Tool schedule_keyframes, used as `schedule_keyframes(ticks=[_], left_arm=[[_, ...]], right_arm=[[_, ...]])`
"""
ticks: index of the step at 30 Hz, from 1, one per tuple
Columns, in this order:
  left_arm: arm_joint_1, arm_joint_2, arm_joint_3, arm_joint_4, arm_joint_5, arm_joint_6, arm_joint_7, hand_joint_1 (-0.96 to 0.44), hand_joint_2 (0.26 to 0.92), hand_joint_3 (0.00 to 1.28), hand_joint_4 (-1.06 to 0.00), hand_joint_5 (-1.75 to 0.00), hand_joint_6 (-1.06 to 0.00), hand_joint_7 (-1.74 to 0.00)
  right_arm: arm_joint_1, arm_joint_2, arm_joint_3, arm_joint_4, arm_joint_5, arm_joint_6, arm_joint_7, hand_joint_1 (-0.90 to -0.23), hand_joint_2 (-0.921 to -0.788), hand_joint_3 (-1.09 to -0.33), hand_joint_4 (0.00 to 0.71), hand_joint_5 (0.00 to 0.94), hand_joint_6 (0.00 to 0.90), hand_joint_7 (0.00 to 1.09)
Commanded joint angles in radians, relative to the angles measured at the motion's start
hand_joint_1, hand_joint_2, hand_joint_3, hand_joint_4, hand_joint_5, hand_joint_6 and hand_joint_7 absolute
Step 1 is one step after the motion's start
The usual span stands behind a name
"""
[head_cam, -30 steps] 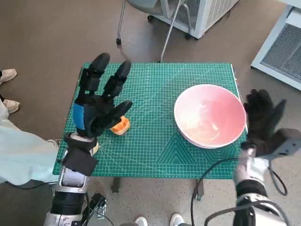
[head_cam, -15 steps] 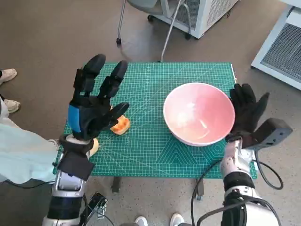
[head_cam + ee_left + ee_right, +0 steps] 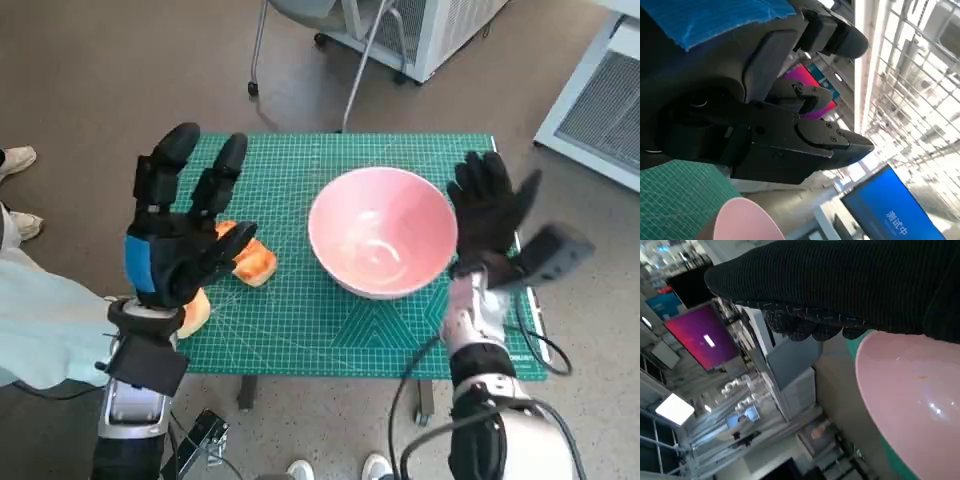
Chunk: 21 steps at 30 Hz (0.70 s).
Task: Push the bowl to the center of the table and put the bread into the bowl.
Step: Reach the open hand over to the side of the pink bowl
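Observation:
A pink bowl [image 3: 380,232] stands near the middle of the green cutting mat [image 3: 330,320], slightly right of centre. My right hand [image 3: 487,210], in its black glove, presses flat against the bowl's right rim with fingers spread. The bowl's rim also shows in the right wrist view [image 3: 905,400] and the left wrist view [image 3: 742,220]. An orange piece of bread [image 3: 252,262] lies on the mat's left part. My left hand [image 3: 175,235] hovers open above it, fingers spread, partly hiding it. A second bread piece [image 3: 194,312] peeks out at the table's left edge under that wrist.
A person's pale sleeve [image 3: 45,335] and shoes [image 3: 15,160] are at the left. A chair's legs [image 3: 300,60] and a white cabinet [image 3: 420,30] stand beyond the table's far edge. White shoes [image 3: 335,468] show at the near edge. A cable [image 3: 420,370] hangs by my right arm.
My right hand has pushed the bowl leftward from the mat's right edge to near its middle. My left hand has drifted slightly left, uncovering more of the bread.

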Motion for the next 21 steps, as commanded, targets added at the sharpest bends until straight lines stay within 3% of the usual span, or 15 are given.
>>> schedule_keyframes(ticks=[1, 10, 16, 21], left_arm=[[0.029, 0.005, 0.016, -0.03, 0.007, 0.013, 0.016, -0.1, 0.905, 0.2, -0.37, 0.0, -0.01, -0.81], [0.056, 0.008, 0.028, -0.053, 0.001, 0.03, 0.01, -0.11, 0.904, 0.21, -0.37, 0.0, -0.02, -0.78], [0.072, 0.028, 0.041, -0.062, -0.009, 0.039, -0.01, -0.14, 0.911, 0.19, -0.38, -0.01, -0.05, -0.75], [0.07, 0.089, 0.064, -0.042, -0.008, 0.034, -0.046, -0.13, 0.919, 0.17, -0.38, -0.01, -0.08, -0.72]], right_arm=[[-0.007, 0.022, 0.014, 0.023, -0.02, 0.041, -0.029, -0.497, -0.921, -0.809, 0.281, 0.006, 0.082, 0.65], [-0.031, 0.021, 0.031, 0.026, -0.037, 0.08, -0.032, -0.496, -0.921, -0.822, 0.295, 0.012, 0.087, 0.64], [-0.038, 0.0, 0.038, 0.02, -0.051, 0.082, -0.026, -0.48, -0.921, -0.825, 0.302, 0.014, 0.073, 0.63], [-0.037, -0.029, 0.05, 0.008, -0.062, 0.045, -0.016, -0.478, -0.921, -0.823, 0.292, 0.008, 0.081, 0.63]])
